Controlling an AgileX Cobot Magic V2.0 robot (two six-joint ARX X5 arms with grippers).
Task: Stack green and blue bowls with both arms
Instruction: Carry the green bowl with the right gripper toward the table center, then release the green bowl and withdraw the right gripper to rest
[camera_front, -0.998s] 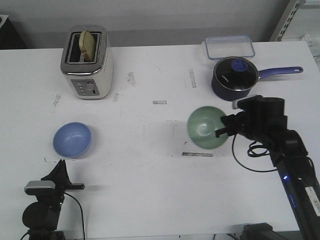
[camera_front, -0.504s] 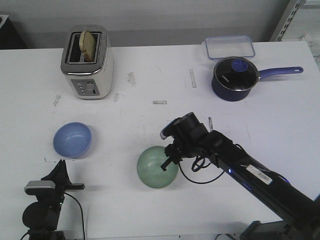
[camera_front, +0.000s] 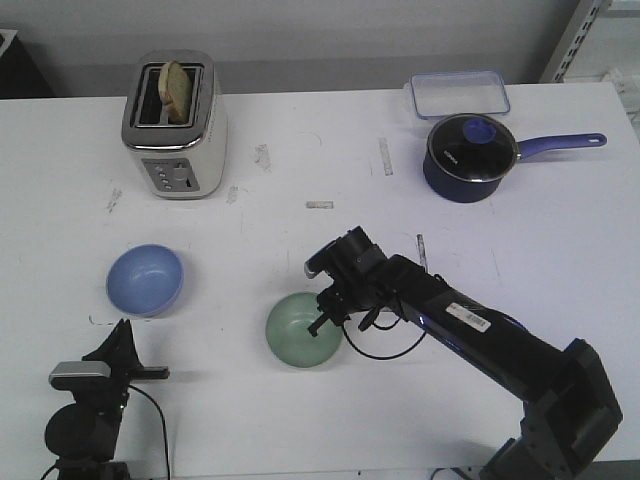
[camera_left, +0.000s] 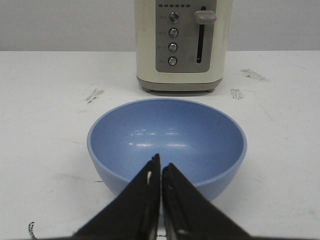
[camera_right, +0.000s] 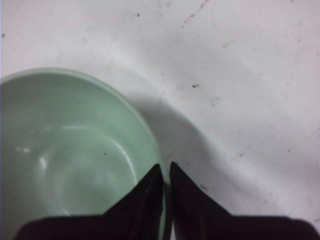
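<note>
The pale green bowl (camera_front: 303, 329) is near the table's front centre, and my right gripper (camera_front: 330, 318) is shut on its right rim. In the right wrist view the green bowl (camera_right: 70, 160) has its rim pinched between the two dark fingers of the right gripper (camera_right: 166, 170). The blue bowl (camera_front: 145, 279) sits upright on the table at the left. My left gripper (camera_front: 120, 335) stays low at the front left, just short of the blue bowl (camera_left: 167, 142). Its fingers (camera_left: 161, 165) are pressed together with nothing between them.
A cream toaster (camera_front: 175, 125) with a slice of bread stands at the back left. A dark navy saucepan (camera_front: 470, 155) with a long handle and a clear plastic container (camera_front: 458, 93) stand at the back right. Thin black cables hang under the right arm.
The right arm has carried the green bowl from the right of the table leftward and toward the front centre, moving a little further left in the last half second. The left arm and blue bowl have not moved.
</note>
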